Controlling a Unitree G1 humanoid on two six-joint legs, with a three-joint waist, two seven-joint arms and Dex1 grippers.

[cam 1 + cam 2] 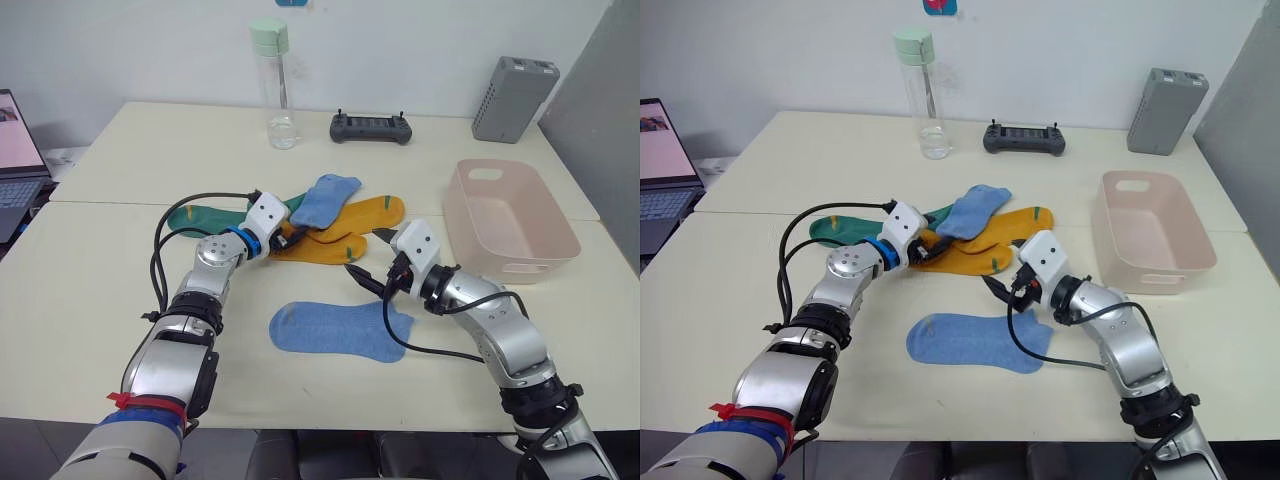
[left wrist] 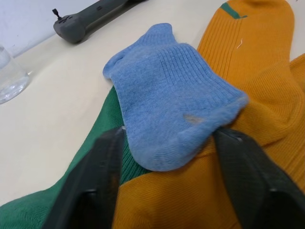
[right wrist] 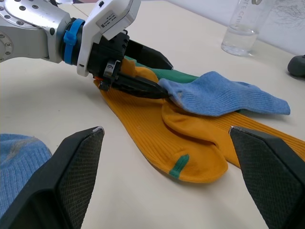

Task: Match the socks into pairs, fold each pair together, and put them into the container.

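A heap of socks lies mid-table. One light blue sock (image 1: 326,200) rests on top of two mustard yellow socks (image 1: 368,214) and a dark green sock (image 1: 205,213). My left gripper (image 1: 299,236) is open, and its fingers (image 2: 102,176) straddle the near end of that blue sock (image 2: 167,100). A second blue sock (image 1: 338,331) lies flat near the front edge. My right gripper (image 1: 372,257) hangs open just right of the yellow socks (image 3: 186,143), holding nothing. The pale pink container (image 1: 520,266) stands empty at the right.
At the back of the table are a clear water bottle (image 1: 275,92), a black controller (image 1: 371,127) and a grey ribbed box (image 1: 513,98). A laptop (image 1: 15,160) sits at the far left. Black cables loop off both wrists.
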